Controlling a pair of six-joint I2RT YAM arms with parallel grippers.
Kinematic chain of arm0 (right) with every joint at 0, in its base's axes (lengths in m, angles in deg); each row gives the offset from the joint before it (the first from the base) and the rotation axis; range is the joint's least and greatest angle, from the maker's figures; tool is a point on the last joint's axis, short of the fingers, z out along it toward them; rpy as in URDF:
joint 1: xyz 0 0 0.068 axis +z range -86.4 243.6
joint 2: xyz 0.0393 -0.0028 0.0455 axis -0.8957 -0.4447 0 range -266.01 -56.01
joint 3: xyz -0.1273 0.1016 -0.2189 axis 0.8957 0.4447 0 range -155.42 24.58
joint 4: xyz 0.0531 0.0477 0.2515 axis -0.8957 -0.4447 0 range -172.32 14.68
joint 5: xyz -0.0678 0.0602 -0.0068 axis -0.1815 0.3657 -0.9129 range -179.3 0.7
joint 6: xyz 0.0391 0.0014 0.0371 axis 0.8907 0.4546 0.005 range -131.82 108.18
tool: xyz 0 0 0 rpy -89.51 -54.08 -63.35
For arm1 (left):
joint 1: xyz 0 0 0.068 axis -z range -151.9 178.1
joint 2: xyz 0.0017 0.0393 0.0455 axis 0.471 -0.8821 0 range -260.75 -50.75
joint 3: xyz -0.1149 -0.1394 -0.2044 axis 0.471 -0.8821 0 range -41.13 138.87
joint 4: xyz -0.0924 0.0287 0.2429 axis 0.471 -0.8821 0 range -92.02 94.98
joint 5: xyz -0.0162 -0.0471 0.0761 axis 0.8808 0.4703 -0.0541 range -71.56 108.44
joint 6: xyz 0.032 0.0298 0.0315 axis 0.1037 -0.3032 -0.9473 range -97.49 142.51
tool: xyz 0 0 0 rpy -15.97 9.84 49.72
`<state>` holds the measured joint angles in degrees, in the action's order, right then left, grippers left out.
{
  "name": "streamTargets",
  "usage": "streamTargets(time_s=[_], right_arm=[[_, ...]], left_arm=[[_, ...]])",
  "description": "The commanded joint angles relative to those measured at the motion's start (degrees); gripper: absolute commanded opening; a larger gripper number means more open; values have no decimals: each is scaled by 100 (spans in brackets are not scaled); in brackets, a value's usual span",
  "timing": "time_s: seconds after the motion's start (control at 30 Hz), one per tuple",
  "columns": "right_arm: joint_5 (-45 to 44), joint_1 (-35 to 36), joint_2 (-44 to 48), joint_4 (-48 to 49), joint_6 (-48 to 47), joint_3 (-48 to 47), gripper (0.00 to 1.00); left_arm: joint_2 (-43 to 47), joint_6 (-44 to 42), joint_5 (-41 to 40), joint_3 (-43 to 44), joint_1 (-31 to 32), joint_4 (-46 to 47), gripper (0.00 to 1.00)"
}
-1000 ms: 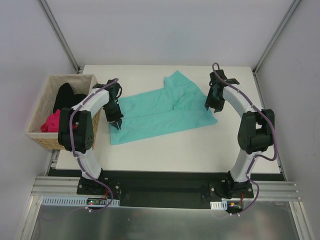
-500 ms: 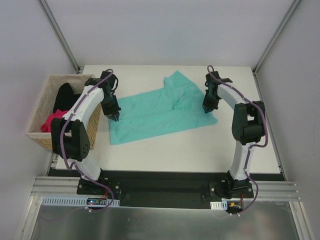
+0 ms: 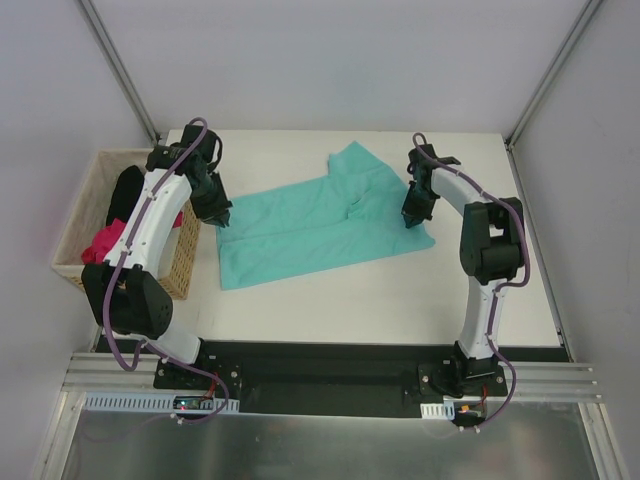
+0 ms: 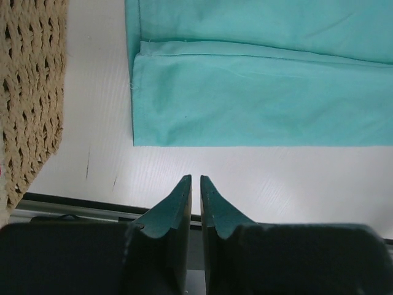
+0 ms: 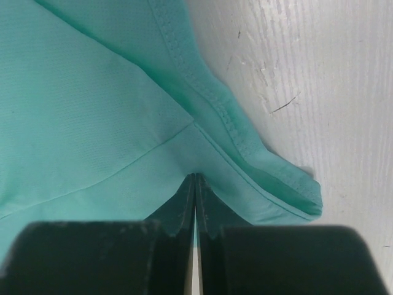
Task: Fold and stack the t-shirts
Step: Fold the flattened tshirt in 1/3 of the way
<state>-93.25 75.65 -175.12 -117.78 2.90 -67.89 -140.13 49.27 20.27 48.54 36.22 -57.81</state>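
Jaws on your right gripper [image 5: 194, 177]: clenched, tips on the teal shirt [image 3: 320, 225], which lies spread flat just beside the basket [image 3: 75, 268]. Left gripper [image 4: 196, 178]: a slit apart, empty, over the scuffed white table [image 3: 400, 290] near the basket. Plain white walls around.

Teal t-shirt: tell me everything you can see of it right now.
The teal t-shirt is thin, smooth cloth with stitched hems, lying flat on the white table, folded over lengthwise, one sleeve pointing to the far edge. The right gripper is shut on its right end. The left gripper, slightly open, hovers off its left edge, not touching.
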Motion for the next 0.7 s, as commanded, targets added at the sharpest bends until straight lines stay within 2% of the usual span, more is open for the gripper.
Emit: streamTargets(time_s=[0.0,0.67], right_arm=[[-290,7,195,-271,400,202,1],[-783,7,1275,-377,1059,2030,1]], left_arm=[[211,-4,-156,218,-100,-296,11],[202,-189,-103,165,-135,-392,11]])
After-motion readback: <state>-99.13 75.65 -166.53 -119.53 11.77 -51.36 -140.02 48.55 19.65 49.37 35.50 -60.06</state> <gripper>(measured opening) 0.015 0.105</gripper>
